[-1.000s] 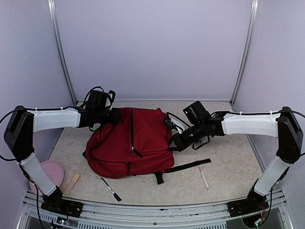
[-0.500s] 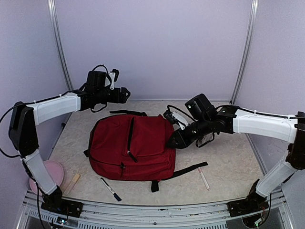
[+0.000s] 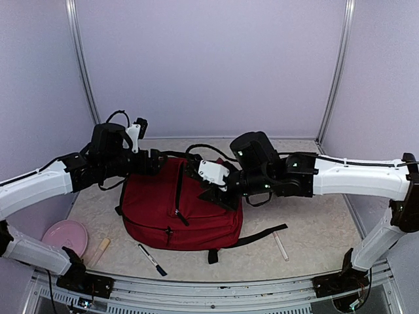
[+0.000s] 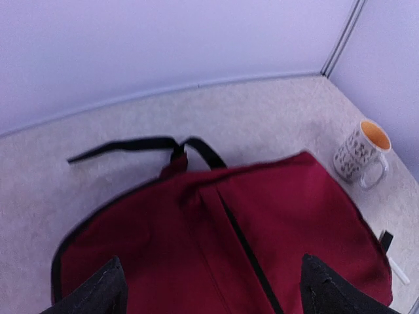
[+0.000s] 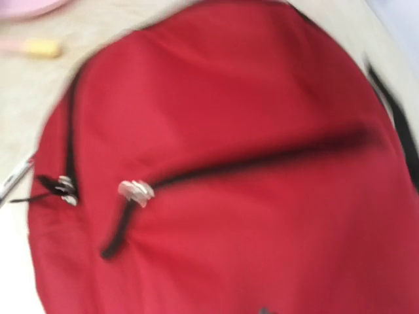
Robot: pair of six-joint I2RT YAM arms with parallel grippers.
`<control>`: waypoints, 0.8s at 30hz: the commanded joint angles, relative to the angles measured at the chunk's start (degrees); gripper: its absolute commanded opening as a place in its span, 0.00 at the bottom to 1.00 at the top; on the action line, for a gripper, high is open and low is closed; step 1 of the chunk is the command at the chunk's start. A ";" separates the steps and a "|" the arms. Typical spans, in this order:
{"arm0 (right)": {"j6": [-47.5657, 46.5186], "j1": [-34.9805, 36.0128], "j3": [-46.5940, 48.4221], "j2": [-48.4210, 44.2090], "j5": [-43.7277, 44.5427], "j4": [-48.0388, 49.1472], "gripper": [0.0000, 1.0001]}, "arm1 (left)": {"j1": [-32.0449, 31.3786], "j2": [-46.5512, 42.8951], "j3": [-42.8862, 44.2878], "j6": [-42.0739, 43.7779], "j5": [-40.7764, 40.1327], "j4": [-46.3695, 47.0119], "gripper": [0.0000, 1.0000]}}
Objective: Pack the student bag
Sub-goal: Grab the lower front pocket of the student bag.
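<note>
The student bag (image 3: 177, 206) is a dark red backpack lying flat in the middle of the table, front up, with its black zip lines closed. My left gripper (image 3: 154, 162) hovers over the bag's far left top edge. In the left wrist view its fingertips (image 4: 98, 291) stand wide apart with only red fabric (image 4: 216, 248) below them, so it is open and empty. My right gripper (image 3: 213, 191) hangs over the bag's right half. The right wrist view is blurred and filled by the bag (image 5: 249, 131) and a silver zip pull (image 5: 135, 190). Its fingers do not show there.
A patterned mug (image 4: 362, 154) stands beyond the bag's far right corner. A pink plate (image 3: 65, 235), a pale stick (image 3: 101, 248) and a marker pen (image 3: 152, 259) lie near the front left. A white tube (image 3: 280, 244) and a loose black strap (image 3: 262, 232) lie at front right.
Both grippers let go of the bag, which has settled flat. The left arm rose, then drew back with its jaws open. The right arm swung left over the bag.
</note>
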 commanded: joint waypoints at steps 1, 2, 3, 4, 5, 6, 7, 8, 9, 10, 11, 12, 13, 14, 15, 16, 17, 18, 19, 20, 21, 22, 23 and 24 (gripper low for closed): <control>-18.29 4.21 -0.94 3.69 -0.17 12.56 0.34 | -2.79 -7.97 -10.84 -10.95 -3.71 -3.77 0.88; -16.55 4.28 0.46 4.98 -2.48 12.64 0.34 | -3.99 -9.79 -13.28 -11.60 -4.70 -3.46 0.87; -14.15 4.29 2.25 6.52 -4.80 12.46 0.34 | -5.19 -11.48 -15.40 -12.19 -5.95 -3.01 0.87; -11.66 4.29 3.29 7.86 -6.19 12.65 0.34 | -6.28 -13.07 -17.63 -13.31 -8.08 -2.71 0.87; -8.47 4.37 3.81 9.27 -6.74 13.20 0.34 | -6.99 -14.77 -19.65 -14.54 -9.04 -2.17 0.85; -5.13 4.38 3.85 10.48 -6.74 14.03 0.34 | -7.47 -16.14 -21.62 -15.98 -9.33 -1.25 0.84; -1.99 4.38 3.59 11.93 -6.35 14.77 0.34 | -7.82 -17.63 -23.60 -17.46 -9.49 -0.04 0.83; 1.04 4.43 3.15 12.83 -6.02 15.40 0.34 | -8.13 -18.82 -25.49 -19.14 -9.61 1.83 0.81; 3.41 4.46 2.75 13.66 -5.81 15.69 0.34 | -8.32 -19.75 -27.31 -20.40 -9.33 3.44 0.80; 5.81 4.59 2.34 14.39 -5.39 15.97 0.35 | -8.56 -20.33 -28.90 -21.45 -9.19 4.56 0.79; 7.45 4.82 1.89 15.07 -4.93 15.96 0.36 | -8.83 -20.44 -29.93 -22.37 -9.30 5.30 0.78; 8.67 5.08 1.55 15.60 -4.15 15.78 0.37 | -9.17 -20.23 -30.63 -23.19 -9.45 5.58 0.78; 9.88 5.35 1.17 16.14 -3.07 15.35 0.38 | -9.61 -19.68 -30.97 -23.89 -9.58 5.63 0.78; 10.75 5.49 0.91 16.60 -2.27 14.71 0.38 | -10.54 -18.77 -31.25 -24.20 -9.85 5.67 0.78; 12.08 5.52 0.73 17.04 -1.63 14.00 0.38 | -11.38 -18.04 -31.32 -24.46 -10.34 5.72 0.78; 13.01 5.52 0.54 17.52 -0.80 13.22 0.37 | -12.31 -17.31 -31.40 -24.51 -10.80 5.86 0.79; 13.73 5.52 0.39 17.89 -0.32 12.42 0.36 | -13.09 -16.62 -31.32 -24.43 -11.43 6.11 0.79; 14.60 5.52 0.22 18.20 -0.06 11.74 0.34 | -13.82 -15.84 -31.30 -24.41 -11.98 6.33 0.79; 15.23 5.52 0.10 18.52 -0.11 11.19 0.32 | -14.37 -15.16 -31.28 -24.29 -12.39 6.62 0.79; 15.61 5.52 -0.02 18.82 -0.41 10.87 0.31 | -14.76 -14.46 -31.18 -24.18 -12.51 6.97 0.79; 15.98 5.52 0.02 19.28 -0.69 10.83 0.31 | -15.11 -13.69 -31.20 -23.87 -12.36 7.51 0.79; 16.44 5.52 0.17 19.77 -0.72 10.61 0.32 | -15.47 -13.09 -31.19 -23.63 -12.25 7.98 0.79; 17.01 5.46 0.59 20.52 -0.49 10.25 0.32 | -15.83 -12.54 -31.15 -23.44 -12.24 8.44 0.79; 17.58 5.39 1.15 21.33 -0.03 9.68 0.32 | -16.13 -12.01 -31.20 -23.33 -12.27 8.82 0.79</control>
